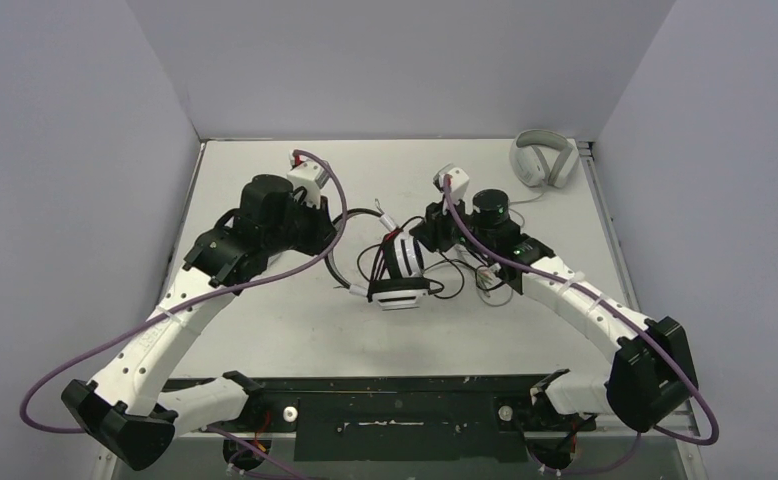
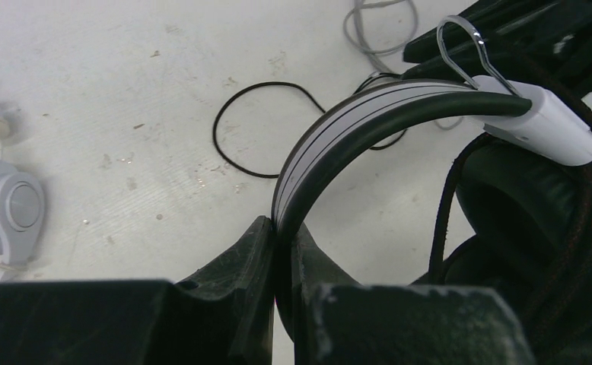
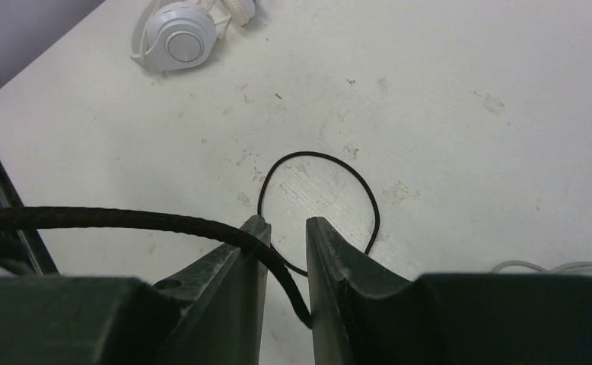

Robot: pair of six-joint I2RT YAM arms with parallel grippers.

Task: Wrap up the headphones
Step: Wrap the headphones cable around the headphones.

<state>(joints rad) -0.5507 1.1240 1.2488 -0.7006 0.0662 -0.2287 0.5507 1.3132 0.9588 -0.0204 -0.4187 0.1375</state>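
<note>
Left pincer (image 2: 281,228) grips the black-and-white headset (image 2: 369,114) by its headband; right pincer (image 3: 286,224), parted, straddles black cable (image 3: 125,219).

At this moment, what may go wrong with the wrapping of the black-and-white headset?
1. The right gripper has its jaws apart around the black cable, so it may slip out and the wrap loosen.
2. The left gripper pinches only the thin headband edge; a pull on the cable might twist the headset free.
3. The loose cable loop on the table could snag.
</note>
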